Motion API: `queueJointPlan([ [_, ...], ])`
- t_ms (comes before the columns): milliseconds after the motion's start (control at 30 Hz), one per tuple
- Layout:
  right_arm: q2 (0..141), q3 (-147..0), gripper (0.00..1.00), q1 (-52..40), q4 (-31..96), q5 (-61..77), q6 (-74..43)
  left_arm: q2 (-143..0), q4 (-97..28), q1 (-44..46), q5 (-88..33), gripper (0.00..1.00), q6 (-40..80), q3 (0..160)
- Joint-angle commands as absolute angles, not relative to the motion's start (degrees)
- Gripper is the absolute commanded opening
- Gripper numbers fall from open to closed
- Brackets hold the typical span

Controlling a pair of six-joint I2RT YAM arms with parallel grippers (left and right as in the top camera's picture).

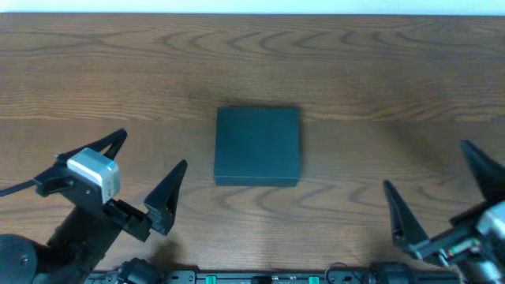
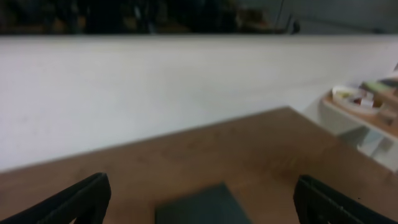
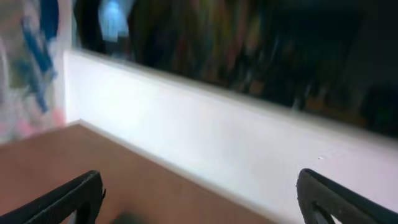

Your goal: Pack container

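The container [image 1: 257, 146] is a dark teal-black matte box, lid shut, lying flat at the middle of the wooden table. Its far corner shows blurred at the bottom of the left wrist view [image 2: 202, 206]. My left gripper [image 1: 150, 170] is open and empty at the front left, well to the left of the container; its fingers frame the left wrist view [image 2: 199, 202]. My right gripper [image 1: 434, 185] is open and empty at the front right, apart from the container; its fingers show in the right wrist view [image 3: 199, 199]. No snack packets are in view.
The wooden table [image 1: 379, 71] runs to a white wall at the back [image 2: 155, 93]. A white shelf with small items [image 2: 364, 102] stands beyond the table's right end in the left wrist view.
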State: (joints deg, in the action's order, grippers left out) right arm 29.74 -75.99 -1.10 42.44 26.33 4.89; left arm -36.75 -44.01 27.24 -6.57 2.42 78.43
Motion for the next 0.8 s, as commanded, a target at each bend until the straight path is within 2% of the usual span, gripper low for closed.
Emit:
queueJointPlan([
  [0, 29.39, -76.03, 0.99, -1.54, 49.45, 26.57, 3.86, -36.8, -47.33, 27.57, -5.96, 0.95, 2.81, 78.52],
  [267, 29.39, -76.03, 0.99, -1.54, 76.64, 26.57, 3.88, -36.8, -65.08, 27.57, -5.93, 0.95, 2.81, 78.52],
  [367, 29.39, -76.03, 0.99, -1.54, 84.29, 26.57, 3.88, -36.25, -69.19, 27.22, -2.63, 0.96, -0.71, 78.46],
  [633, 29.39, -76.03, 0.99, -1.54, 95.7, 26.55, 3.88, -25.39, -54.96, 11.2, -2.52, 0.95, -3.88, 63.35],
  [767, 29.39, -76.03, 0.99, -1.54, 96.18, 26.55, 3.88, -18.02, -46.76, 7.81, -2.31, 0.95, -3.95, 52.12],
])
